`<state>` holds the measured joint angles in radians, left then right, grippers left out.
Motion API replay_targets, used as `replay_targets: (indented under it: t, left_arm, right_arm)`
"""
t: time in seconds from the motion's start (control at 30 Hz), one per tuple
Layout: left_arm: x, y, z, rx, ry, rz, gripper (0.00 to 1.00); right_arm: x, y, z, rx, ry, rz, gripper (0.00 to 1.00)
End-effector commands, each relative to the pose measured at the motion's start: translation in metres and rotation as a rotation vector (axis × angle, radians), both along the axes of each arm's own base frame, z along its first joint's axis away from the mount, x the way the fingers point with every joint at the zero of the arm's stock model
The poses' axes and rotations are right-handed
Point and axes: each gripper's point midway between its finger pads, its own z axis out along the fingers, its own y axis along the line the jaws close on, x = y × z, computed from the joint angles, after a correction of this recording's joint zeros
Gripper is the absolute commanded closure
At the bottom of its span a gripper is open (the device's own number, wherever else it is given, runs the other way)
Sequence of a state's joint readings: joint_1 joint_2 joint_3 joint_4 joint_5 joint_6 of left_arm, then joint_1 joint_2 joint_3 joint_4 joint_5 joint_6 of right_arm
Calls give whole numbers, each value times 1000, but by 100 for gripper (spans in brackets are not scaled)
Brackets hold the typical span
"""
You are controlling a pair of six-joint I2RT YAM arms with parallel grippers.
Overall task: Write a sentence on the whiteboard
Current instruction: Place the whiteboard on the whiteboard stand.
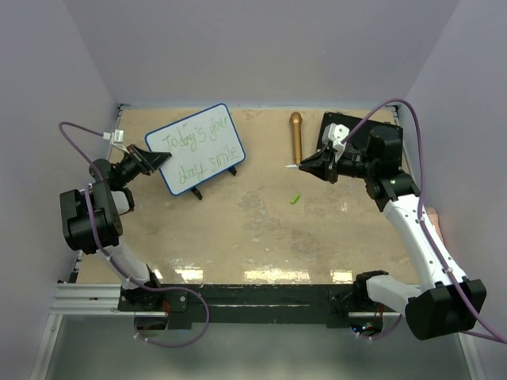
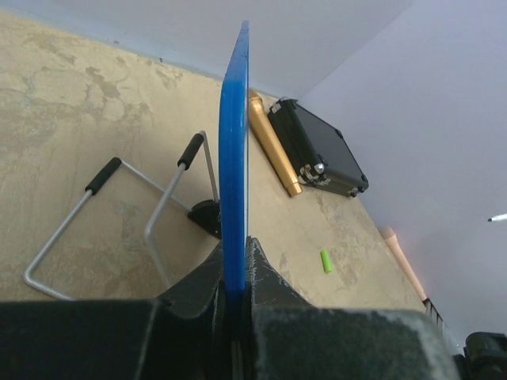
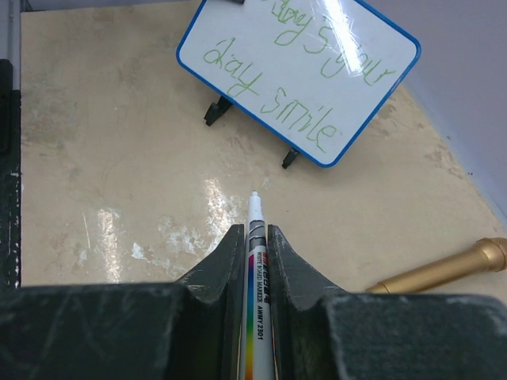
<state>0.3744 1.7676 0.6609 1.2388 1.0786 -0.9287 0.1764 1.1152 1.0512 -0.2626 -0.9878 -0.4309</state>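
Across the whiteboard [image 1: 198, 146], in green handwriting on two slanted lines: "Today's your" above "day smile". On the barrel of the marker [image 3: 257, 309], beside a rainbow stripe, printed lettering ending in "AWM 2301"; smaller print alongside too blurred to read. Back to the board: standing at the far left of the worktop [image 1: 261, 229], propped leaning well back on a bent wire stand with black-tipped legs, written face turned toward the middle of the worktop. White and rectangular, with a thin blue rim and rounded corners; from the left wrist, seen edge-on as a narrow blue strip. Clamped at its left edge by the left claw [image 1: 154, 158], pinched tight on either side of the rim. Right claw [image 1: 313, 165] closed on the marker, with the white tip poking out past the fingers, pointing left toward the board yet well apart from it, over the right half of the worktop. At the far right, a black case [image 2: 317, 150], shut, with silver latches on its side and contents out of sight. Just beside it on the left, a gold cylinder [image 1: 295, 136] lying flat. Near the middle of the worktop, a small green piece [image 1: 295, 199], apart from everything else.
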Motion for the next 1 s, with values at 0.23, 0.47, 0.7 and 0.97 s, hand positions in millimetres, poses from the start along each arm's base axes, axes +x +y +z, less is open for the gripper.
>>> replay_targets:
  t: [0.23, 0.47, 0.7, 0.97]
  left_arm:
    - [-6, 15, 85, 230, -604, 58, 100]
    - [-6, 14, 54, 258, -561, 52, 100]
    - [-5, 17, 25, 288, -493, 64, 91]
    - [-5, 27, 16, 346, -520, 91, 79]
  right_arm:
    - [1, 1, 2, 4, -21, 15, 100]
    - [2, 1, -1, 1, -12, 14, 100]
    - [2, 1, -3, -4, -7, 20, 100]
    - [2, 2, -4, -3, 0, 27, 100]
